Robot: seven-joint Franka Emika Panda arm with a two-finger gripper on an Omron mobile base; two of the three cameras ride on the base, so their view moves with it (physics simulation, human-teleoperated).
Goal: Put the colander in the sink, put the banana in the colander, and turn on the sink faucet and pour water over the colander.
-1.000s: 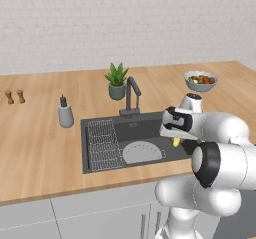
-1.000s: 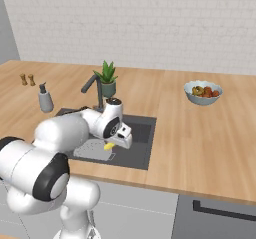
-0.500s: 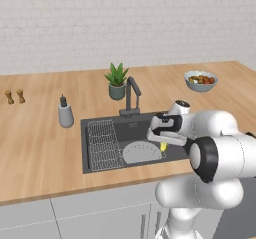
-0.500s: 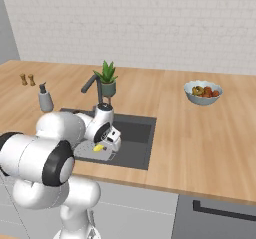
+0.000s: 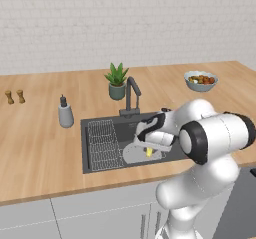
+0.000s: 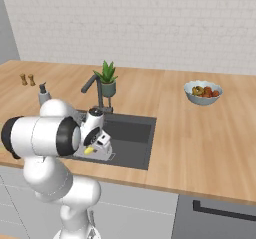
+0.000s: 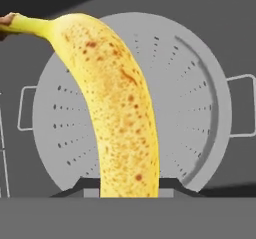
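In the sink (image 5: 100, 155), the wire rack (image 5: 104, 142) fills the left part and the colander (image 5: 135, 154) lies flat to its right, in front of the faucet (image 5: 131, 95). The gripper (image 5: 148, 145) hangs just above the colander, its fingers pinching the banana (image 7: 122, 103). In the hand view the banana runs lengthwise from between the fingertips across the colander's middle, stem end farthest out.
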